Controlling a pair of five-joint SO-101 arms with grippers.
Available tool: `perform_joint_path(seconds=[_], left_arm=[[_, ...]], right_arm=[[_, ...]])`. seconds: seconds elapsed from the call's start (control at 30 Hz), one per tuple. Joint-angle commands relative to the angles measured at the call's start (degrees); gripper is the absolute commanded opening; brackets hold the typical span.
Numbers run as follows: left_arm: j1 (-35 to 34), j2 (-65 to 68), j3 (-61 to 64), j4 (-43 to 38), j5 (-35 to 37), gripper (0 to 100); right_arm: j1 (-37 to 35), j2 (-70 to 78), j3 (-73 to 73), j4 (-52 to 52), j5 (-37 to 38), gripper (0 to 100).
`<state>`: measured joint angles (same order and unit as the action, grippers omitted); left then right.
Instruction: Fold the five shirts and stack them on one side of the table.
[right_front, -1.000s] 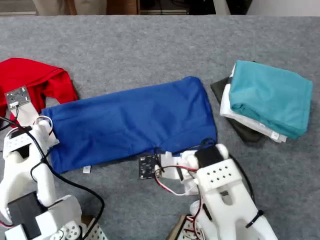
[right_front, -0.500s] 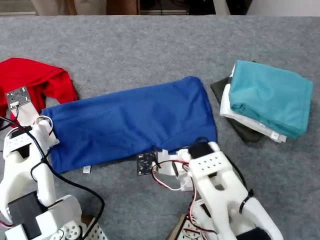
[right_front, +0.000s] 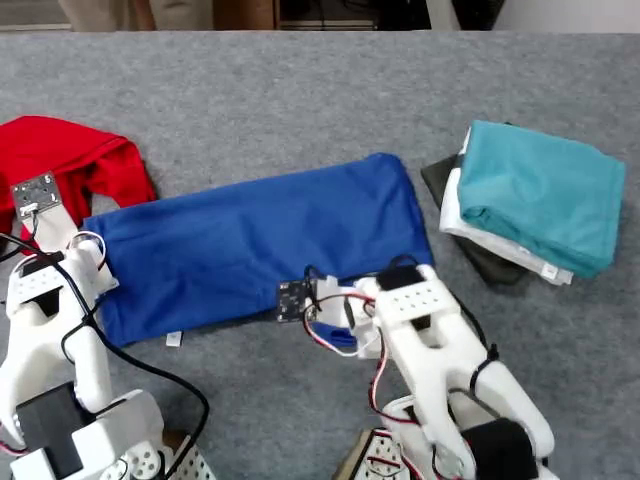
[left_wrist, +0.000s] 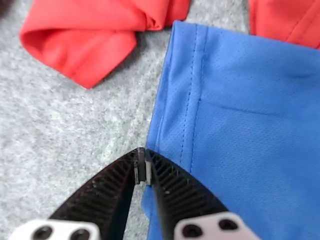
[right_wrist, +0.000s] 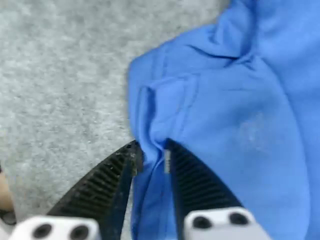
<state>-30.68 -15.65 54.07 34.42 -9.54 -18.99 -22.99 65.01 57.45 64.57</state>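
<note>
Two shallow bites on the flat blue fabric shirt (right_front: 260, 245), closed left pincer (left_wrist: 141, 170) at 8 o'clock, still-closing right pincer (right_wrist: 150, 156) at 5 o'clock, may slip.

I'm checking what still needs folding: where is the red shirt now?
In the high view the red shirt lies bunched at the table's left edge, just beyond the blue shirt's left end, across from the folded stack at right.

Grey felt-like table (right_front: 250, 110) took up nearly all of the high view and was evenly lit. Thin strip of room ran along the top edge: brown wooden furniture (right_front: 245, 14) upper centre-left, dark gap (right_front: 400, 12) beside it, white surface (right_front: 565, 14) upper right.
</note>
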Motion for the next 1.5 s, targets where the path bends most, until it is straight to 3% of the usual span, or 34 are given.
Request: perform_joint_path(seconds=[0.0,0.13,0.27,0.47,0.7,0.87,1.07,1.3,1.37,1.47], left_arm=[[-0.62,0.04,-2.37,-0.7,0.0,2],[-0.62,0.04,-2.46,-0.7,0.0,2],[-0.62,0.04,-2.46,-0.7,0.0,2],[-0.53,0.04,-2.55,-0.7,0.0,2],[-0.35,0.04,-2.46,-0.7,0.0,2],[-0.26,0.04,-2.46,-0.7,0.0,2],[-0.26,0.04,-2.46,-0.7,0.0,2],[-0.26,0.04,-2.37,-0.7,0.0,2],[-0.18,0.04,-2.29,-0.7,0.0,2],[-0.18,0.04,-2.29,-0.7,0.0,2]], right_arm=[[2.07,5.05,-2.51,0.18,-0.62,1.7],[2.07,8.92,-8.31,2.2,-1.67,0.4],[2.07,12.88,-20.62,12.13,-2.2,0.4],[1.89,22.9,-45.14,27.25,-2.2,0.4],[1.1,44.88,-79.96,45.01,-0.26,0.4],[-0.31,55.08,-94.02,44.92,0.09,0.4],[-3.82,56.84,-95.87,44.13,1.49,0.5],[-1.36,56.92,-98.24,38.77,1.49,1.6],[-1.19,56.75,-98.24,38.07,1.23,8.7],[-1.1,55.96,-98.33,38.24,-0.26,27.9]])
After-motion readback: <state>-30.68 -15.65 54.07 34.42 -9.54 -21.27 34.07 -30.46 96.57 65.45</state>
